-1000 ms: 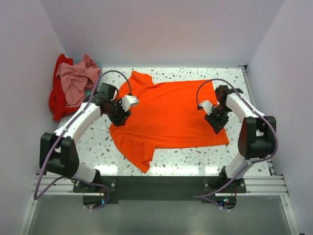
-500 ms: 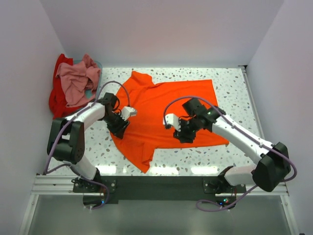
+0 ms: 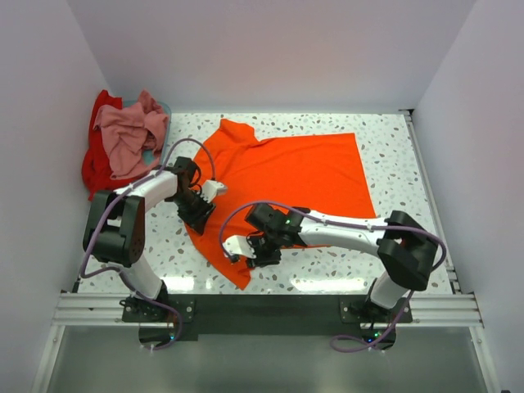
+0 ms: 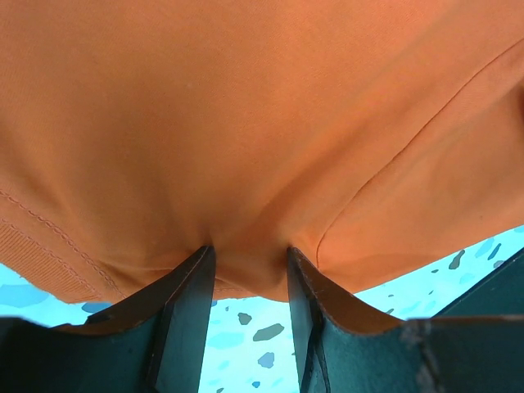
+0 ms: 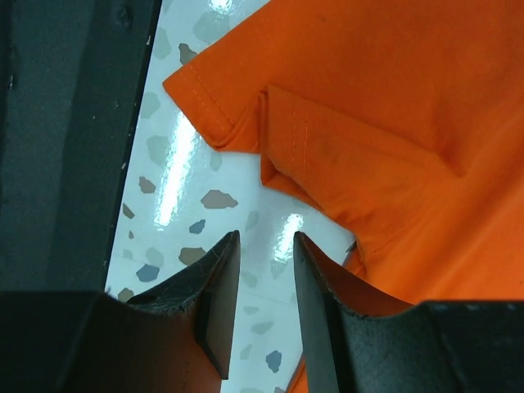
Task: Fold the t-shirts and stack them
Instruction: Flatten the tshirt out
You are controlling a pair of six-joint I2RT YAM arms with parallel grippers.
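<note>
Left wrist view: my left gripper is part open at the neck-side edge of the orange t-shirt, with cloth puckering into the jaws. My right gripper stands apart over bare table, the near sleeve just ahead of its tips. I judge we're flattening before the first fold, so next I close on that sleeve. The shirt's long axis runs crosswise, neck at the left gripper and hem well right of both.

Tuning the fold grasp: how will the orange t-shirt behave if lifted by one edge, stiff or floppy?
Likely floppy: the orange t-shirt puckers by the part-open left tool, and an edge lies folded over in the right wrist view. Probably light: it lies thin and flat on the table. A push would likely bunch it, not slide it whole.
</note>
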